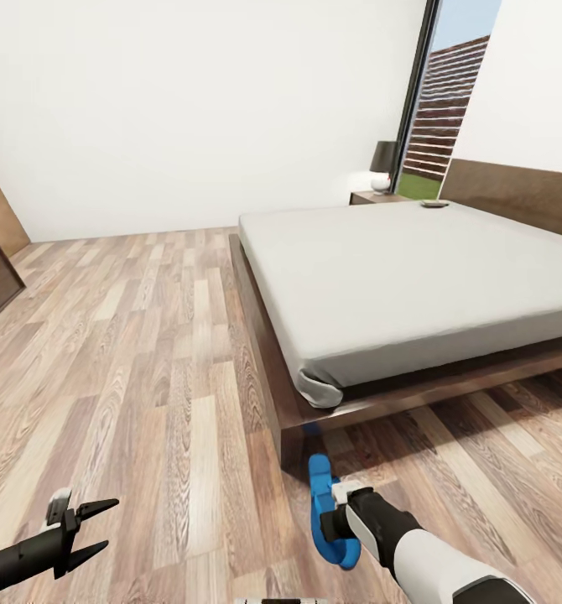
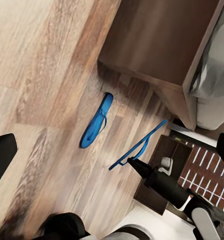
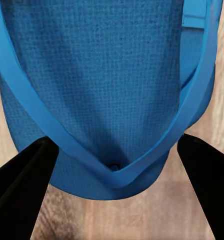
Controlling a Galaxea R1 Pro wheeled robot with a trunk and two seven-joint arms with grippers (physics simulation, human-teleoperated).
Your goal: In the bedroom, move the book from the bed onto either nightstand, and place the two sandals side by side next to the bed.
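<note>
**Blue sandal sitting between the right claw's fingers, near the bed corner**

So one blue sandal [image 1: 325, 512] is down low by the near corner of the bed [image 1: 415, 277], right at the right gripper [image 1: 338, 513]. In the right wrist view the sandal's strap [image 3: 112, 150] sits between the two black fingers [image 3: 21, 175], which are closed on either side of it, so that claw is gripping the toe end. The left wrist view shows a second sandal [image 2: 96, 121] lying flat on the wood floor [image 1: 130, 352] close by, nearer the bed frame. The left gripper [image 1: 96, 527] is off on the near left, fingers apart, nothing in it. Far side of the bed there's a nightstand [image 1: 377, 198] with a lamp [image 1: 384, 166], by the window [image 1: 449, 101]. A small dark thing lies on the mattress's far edge, too small to tell what.
</note>
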